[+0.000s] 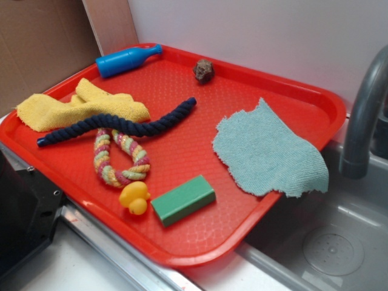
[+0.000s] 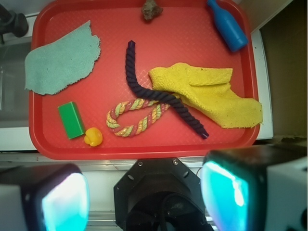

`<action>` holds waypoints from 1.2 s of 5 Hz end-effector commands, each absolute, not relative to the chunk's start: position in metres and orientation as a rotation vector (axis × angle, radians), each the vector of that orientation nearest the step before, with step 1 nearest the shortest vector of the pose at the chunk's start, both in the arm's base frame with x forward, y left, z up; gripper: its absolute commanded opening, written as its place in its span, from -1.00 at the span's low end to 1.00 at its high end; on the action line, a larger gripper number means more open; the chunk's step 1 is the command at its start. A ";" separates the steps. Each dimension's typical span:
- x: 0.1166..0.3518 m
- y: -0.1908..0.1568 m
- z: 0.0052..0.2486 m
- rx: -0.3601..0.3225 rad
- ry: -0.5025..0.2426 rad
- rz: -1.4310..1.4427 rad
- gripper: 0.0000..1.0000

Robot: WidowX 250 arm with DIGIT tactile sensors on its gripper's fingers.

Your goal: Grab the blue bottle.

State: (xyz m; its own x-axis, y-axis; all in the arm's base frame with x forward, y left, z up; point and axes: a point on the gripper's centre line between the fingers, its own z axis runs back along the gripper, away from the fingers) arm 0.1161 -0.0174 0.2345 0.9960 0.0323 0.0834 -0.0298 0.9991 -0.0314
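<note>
The blue bottle [image 1: 126, 59] lies on its side at the far left corner of the red tray [image 1: 200, 182], neck pointing right. From the wrist camera the blue bottle [image 2: 228, 25] is at the top right of the tray [image 2: 144, 147]. My gripper [image 2: 144, 199] hangs high above the near edge, outside the tray, far from the bottle. It is open, with two teal pads [image 2: 65, 204] wide apart and nothing between them. The exterior view shows only a black part [image 1: 24, 212] of the robot at the lower left.
On the tray lie a yellow cloth [image 1: 79, 108], a navy rope [image 1: 115, 125], a multicoloured rope loop [image 1: 118, 159], a yellow duck [image 1: 134, 198], a green block [image 1: 183, 199], a teal cloth [image 1: 267, 151] and a brown lump [image 1: 204, 70]. A sink with a grey tap [image 1: 364, 115] is to the right.
</note>
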 end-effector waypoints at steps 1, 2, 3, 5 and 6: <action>0.116 -0.017 0.234 -0.030 -0.084 0.031 1.00; 0.133 0.019 0.196 -0.012 -0.096 -0.020 1.00; 0.160 0.043 0.179 0.009 -0.145 -0.114 1.00; 0.207 0.076 0.136 0.132 -0.166 -0.223 1.00; 0.214 0.096 0.131 0.146 -0.201 -0.262 1.00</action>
